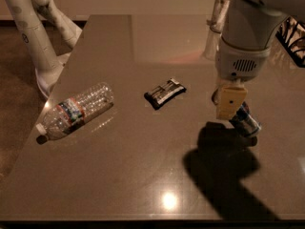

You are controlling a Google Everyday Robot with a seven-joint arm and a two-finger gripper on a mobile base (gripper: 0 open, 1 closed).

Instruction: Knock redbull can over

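Observation:
The redbull can point(246, 122) is a slim blue-silver can at the right of the brown table point(133, 175). It leans steeply, its top pointing down-right, half hidden behind my gripper. My gripper point(229, 104), with cream fingers below the grey wrist, hangs right against the can's upper left side.
A clear plastic bottle point(76, 109) with a red-blue label lies on its side at the table's left edge. A flat black packet point(165, 92) lies at the middle. A white robot base point(35, 37) stands beyond the left edge. A pale upright object point(215, 30) stands at the back right.

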